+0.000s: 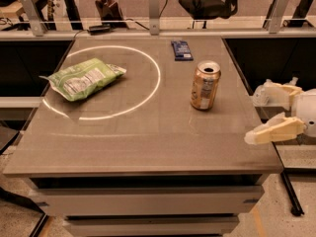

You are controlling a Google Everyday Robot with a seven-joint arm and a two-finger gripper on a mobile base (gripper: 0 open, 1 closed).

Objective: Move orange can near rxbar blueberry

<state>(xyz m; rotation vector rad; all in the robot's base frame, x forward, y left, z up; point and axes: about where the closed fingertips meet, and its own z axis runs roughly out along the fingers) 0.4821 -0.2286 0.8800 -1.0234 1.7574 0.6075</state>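
While the claw (257, 115) gapes, apparently empty, the orange can (205, 85) stands apart, leftward.

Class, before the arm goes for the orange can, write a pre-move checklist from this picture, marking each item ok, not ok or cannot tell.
1. orange can stands upright on the table: ok.
2. gripper is open, off the table's right edge, apart from the can: ok.
3. Nothing lies between gripper and can: ok.
4. rxbar blueberry lies flat behind the can, bare table beside it: ok.
5. green snack bag is far left of both: ok.
6. Can's contents: cannot tell.
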